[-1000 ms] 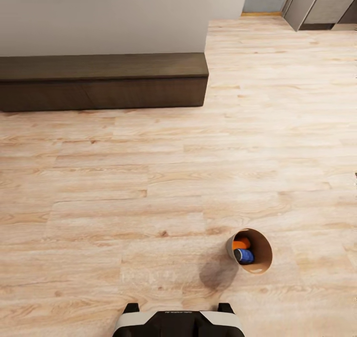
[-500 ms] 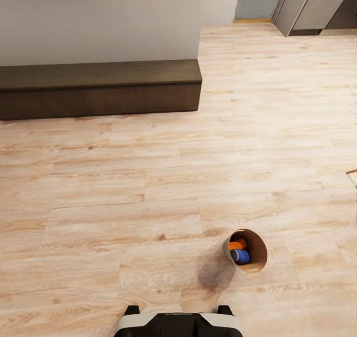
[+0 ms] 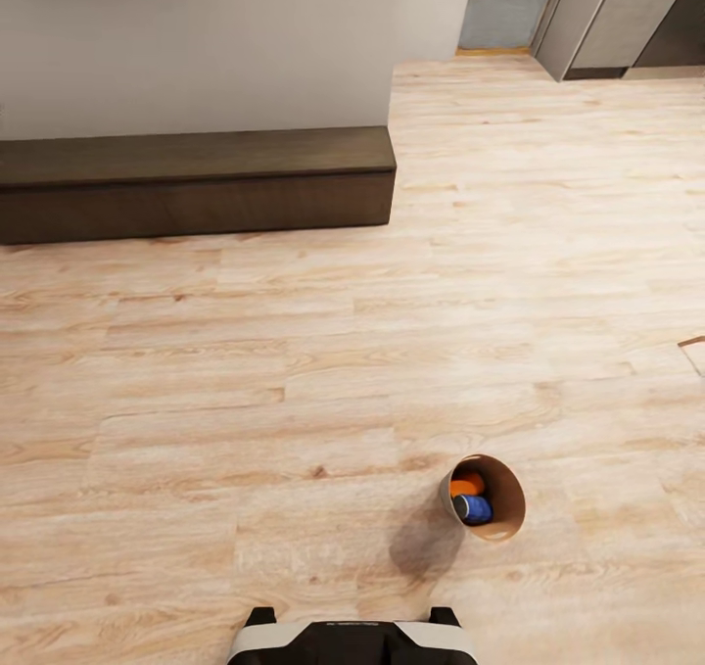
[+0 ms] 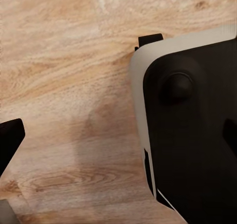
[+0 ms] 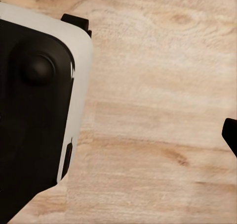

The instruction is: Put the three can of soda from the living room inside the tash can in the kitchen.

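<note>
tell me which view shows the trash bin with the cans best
The head view: the tash can sits on the wood floor ahead of the robot's base, its brown inside facing the camera, with an orange can and a blue can visible inside. The two wrist views look at floor and the robot's base instead.

- Bins: one trash can (image 3: 510, 511), standing upright on the wood floor (image 3: 294, 352), its mouth open to the head view.
- Soda cans seen inside it: two, one orange can (image 3: 466, 486) and one dark blue can (image 3: 473, 508).
- Benches: one long low dark-brown bench (image 3: 196, 183).
- Grey cabinet fronts: at least two (image 3: 627, 9).
</note>
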